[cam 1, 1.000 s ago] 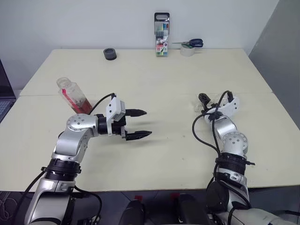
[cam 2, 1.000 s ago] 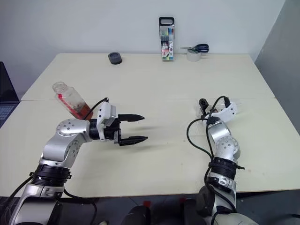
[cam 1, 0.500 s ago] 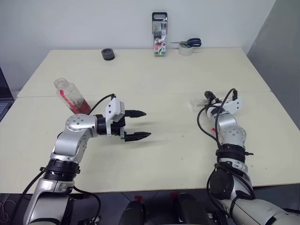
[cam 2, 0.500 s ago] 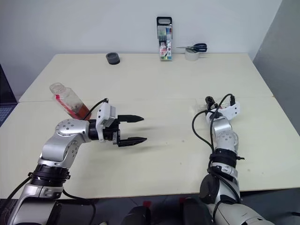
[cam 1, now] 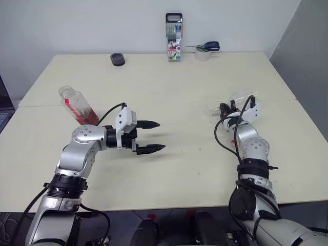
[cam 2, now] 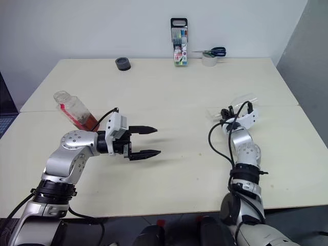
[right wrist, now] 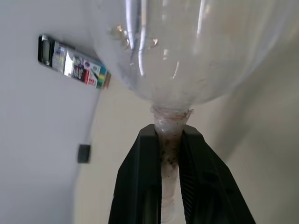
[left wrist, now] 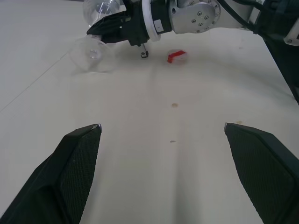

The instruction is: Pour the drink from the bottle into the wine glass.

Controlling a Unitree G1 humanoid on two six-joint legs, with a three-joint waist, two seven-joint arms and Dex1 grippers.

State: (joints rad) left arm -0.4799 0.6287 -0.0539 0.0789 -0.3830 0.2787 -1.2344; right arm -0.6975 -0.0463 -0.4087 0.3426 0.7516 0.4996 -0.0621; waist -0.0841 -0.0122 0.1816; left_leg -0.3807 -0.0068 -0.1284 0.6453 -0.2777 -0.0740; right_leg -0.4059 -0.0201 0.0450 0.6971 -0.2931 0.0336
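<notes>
Gripping the thin stem of the wine glass [right wrist: 187, 51], the right gripper [right wrist: 169, 154] has its 2 black fingers [right wrist: 140, 186] pressed tight against it on either side, the rounded bowl lying tilted over the right side of the table [cam 1: 169, 87]. Over the left side, the left gripper [cam 1: 148, 136] hangs with its 2 fingers spread wide and nothing between them. Behind that arm the bottle [cam 1: 79, 106] leans, uncapped, with some reddish drink [cam 1: 90, 118] in its lower end. A red cap [left wrist: 176, 56] lies on the table near the right arm. At the far edge stand a pen pack [cam 1: 174, 31], scissors [cam 1: 208, 46] on a tape roll, and a small dark disc [cam 1: 117, 59].
</notes>
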